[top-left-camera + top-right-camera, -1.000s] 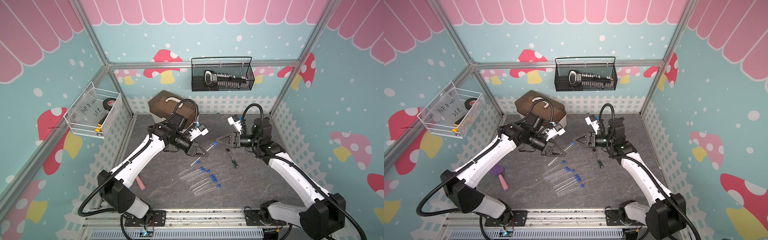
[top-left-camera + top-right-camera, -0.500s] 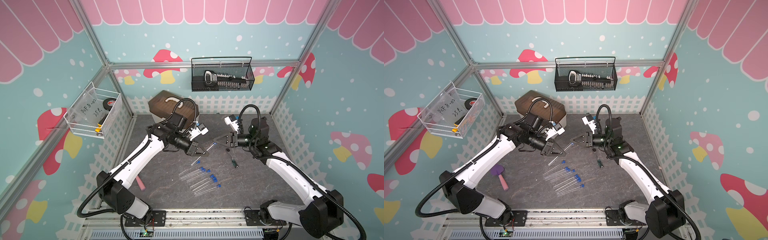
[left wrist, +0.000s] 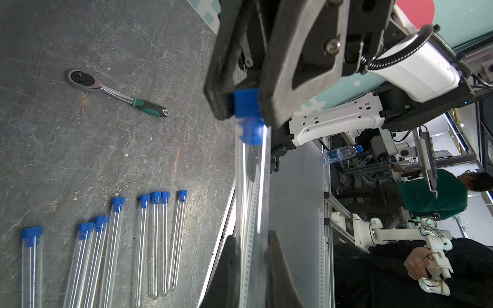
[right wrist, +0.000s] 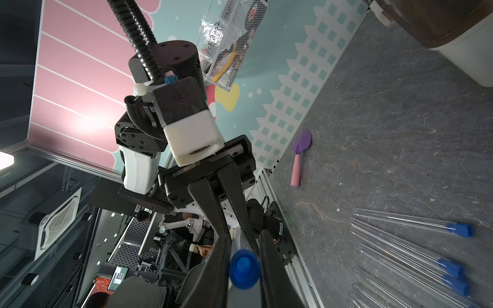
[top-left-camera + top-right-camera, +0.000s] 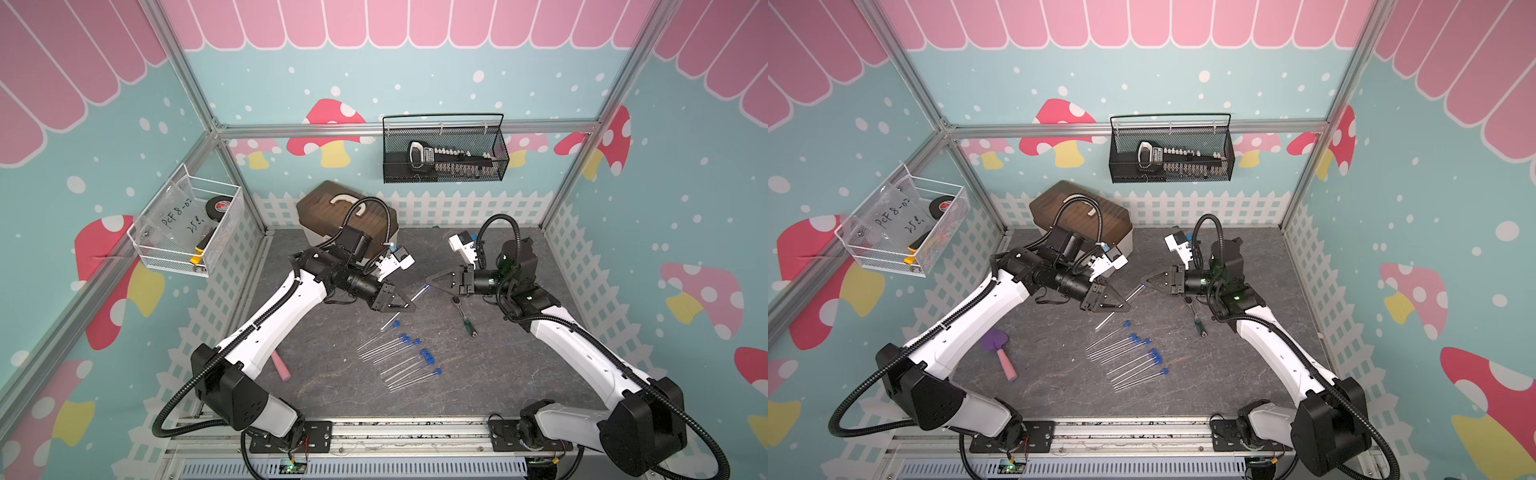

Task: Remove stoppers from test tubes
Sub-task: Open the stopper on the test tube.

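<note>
The held test tube (image 5: 419, 294) hangs above the grey tabletop (image 5: 332, 395), slightly toward 12 o'clock from its centre. In both top views it slants, with the stoppered end pointing between 1 and 2 o'clock and the closed end between 7 and 8 o'clock. Its blue stopper (image 3: 247, 114) sits in the tube mouth. The stopper's head lies between the two fingers (image 3: 277, 88) of the right gripper (image 5: 429, 282), which are clenched on it from opposite sides. The right wrist view shows the stopper end-on with a finger against each flank. The left gripper (image 5: 409, 307) is clamped on the glass shaft about midway along, and bare tube shows between the two grippers. Eight loose test tubes (image 3: 141, 248) lie flat on the tabletop at about 6 o'clock from the held tube. They are roughly parallel, each with its stopper (image 5: 436, 371) in place at the 2 o'clock end. A ratchet wrench (image 5: 465, 316) with a green-black handle lies at 4 o'clock from the held tube. A toy spade (image 5: 995, 340) with a purple blade and pink handle lies at 8 o'clock. A brown-lidded box (image 5: 328, 208) stands at 11 o'clock, against the back fence.
</note>
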Motion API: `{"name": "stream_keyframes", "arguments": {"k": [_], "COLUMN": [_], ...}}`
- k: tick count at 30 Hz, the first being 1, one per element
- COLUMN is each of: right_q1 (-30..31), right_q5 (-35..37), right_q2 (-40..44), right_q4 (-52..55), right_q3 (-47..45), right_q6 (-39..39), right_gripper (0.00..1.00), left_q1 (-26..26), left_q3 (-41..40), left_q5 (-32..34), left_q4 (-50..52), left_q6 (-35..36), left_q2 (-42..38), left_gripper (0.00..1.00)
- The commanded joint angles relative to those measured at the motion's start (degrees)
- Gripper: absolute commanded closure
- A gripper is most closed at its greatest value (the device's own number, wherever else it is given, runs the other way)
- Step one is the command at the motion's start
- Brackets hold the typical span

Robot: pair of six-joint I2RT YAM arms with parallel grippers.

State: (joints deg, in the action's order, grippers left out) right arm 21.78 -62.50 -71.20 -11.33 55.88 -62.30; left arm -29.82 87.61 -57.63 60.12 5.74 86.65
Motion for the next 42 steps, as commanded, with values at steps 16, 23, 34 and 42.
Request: {"name": "stream_keyframes", "arguments": {"k": [16,23,34,42], "right_q1": [0.24,-0.4,2.92,3.42], "right_q5": [4.71,4.25,4.93,5.46], "right_q2": [0.54,0.01,-0.64,0.29], "right_q4": [-16.79,-19.72,-18.9,-18.48], "right_q3": [-5.09,-5.08,-5.11,-5.74], "right_q6": [-13.43,-16.11,-15.58,-15.32], "right_gripper": [1.0,0.52,0.63,0.8], "left_q1": [0.61,0.62,0.68,0.64], "left_q3": [-2.02,-2.41,-2.36,-2.81], "left_q5": [1.45,1.55,1.65,1.69], "left_q4": [-3.14,-4.09,-4.75,-4.83], "left_q6": [-0.14,-0.64,-1.17,-1.17], "left_q2": [-3.19,-3.69,-4.01,-4.47], "left_gripper": [1.0,1.0,1.0,1.0]}}
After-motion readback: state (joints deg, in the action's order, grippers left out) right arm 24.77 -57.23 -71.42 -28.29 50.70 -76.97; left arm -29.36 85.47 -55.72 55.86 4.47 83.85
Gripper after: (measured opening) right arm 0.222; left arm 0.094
